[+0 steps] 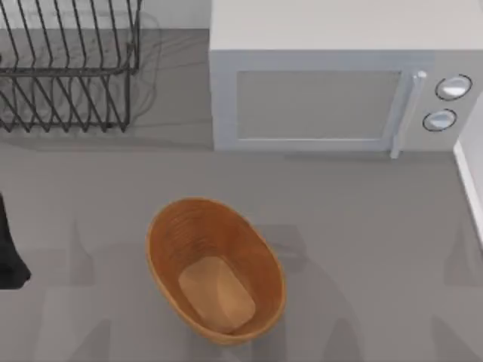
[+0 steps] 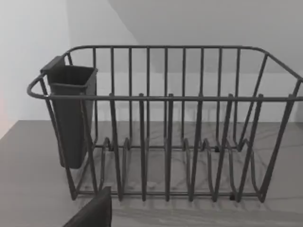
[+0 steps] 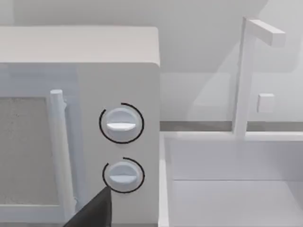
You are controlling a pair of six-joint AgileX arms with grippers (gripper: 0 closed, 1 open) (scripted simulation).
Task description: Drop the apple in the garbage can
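The can point(image 1: 215, 264) sits empty, front-centre on the bench point(image 1: 362, 249); you cannot tell where the apple is. Expect it light, stiff and glossy-slick: grip across its widest girth. Whether either arm's jaws are apart, you cannot tell.

Before you: orange-brown garbage can point(image 1: 215, 264) with finely ribbed walls and lighter tan bottom, black wire rack point(image 1: 68, 64), white microwave point(image 1: 332, 83), grey desk point(image 1: 362, 226).

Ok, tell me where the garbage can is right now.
In the top view the garbage can stands on the table, near the front edge and slightly left of centre, in front of the microwave and well clear of the wire rack.
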